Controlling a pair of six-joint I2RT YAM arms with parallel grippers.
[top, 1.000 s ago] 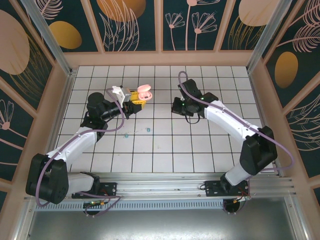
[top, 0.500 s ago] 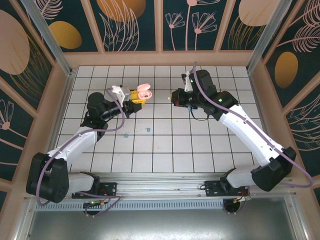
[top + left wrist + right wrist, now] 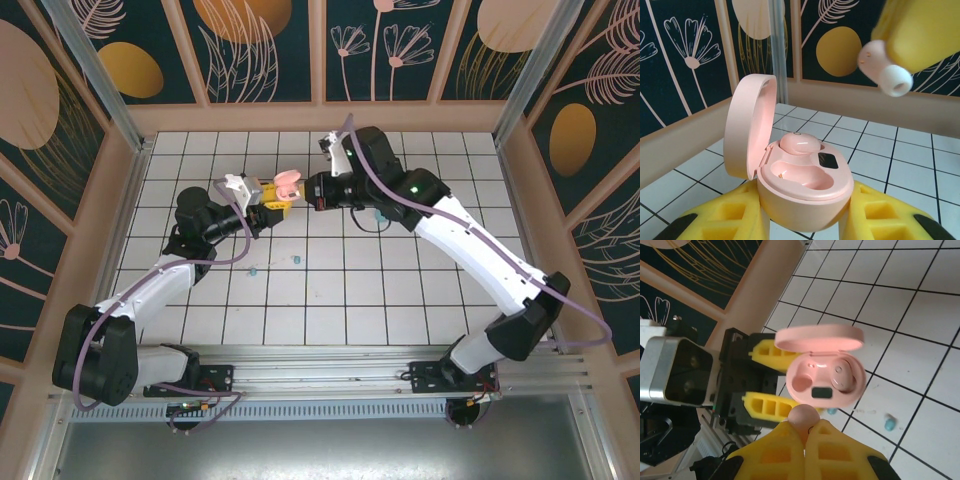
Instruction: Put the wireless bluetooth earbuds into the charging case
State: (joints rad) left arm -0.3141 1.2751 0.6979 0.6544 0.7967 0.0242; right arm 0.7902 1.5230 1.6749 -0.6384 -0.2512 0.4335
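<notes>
Now, with the left gripper (image 3: 272, 207) clamping the open case (image 3: 822, 374) just ahead of the right gripper (image 3: 805, 432), which pinches an earbud (image 3: 804, 416) at its tips, square it over the empty socket (image 3: 801, 383) and ease in.

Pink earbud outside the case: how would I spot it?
Over the white tiled table, find the right arm's hand. It pinches the earbud beside the open pink case. Its pink twin sits inside the case; the loose ones are teal.

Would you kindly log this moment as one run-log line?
left gripper: shut on pink case, lid open | right gripper: shut on pink earbud, near case | second earbud seated, one slot empty
</notes>
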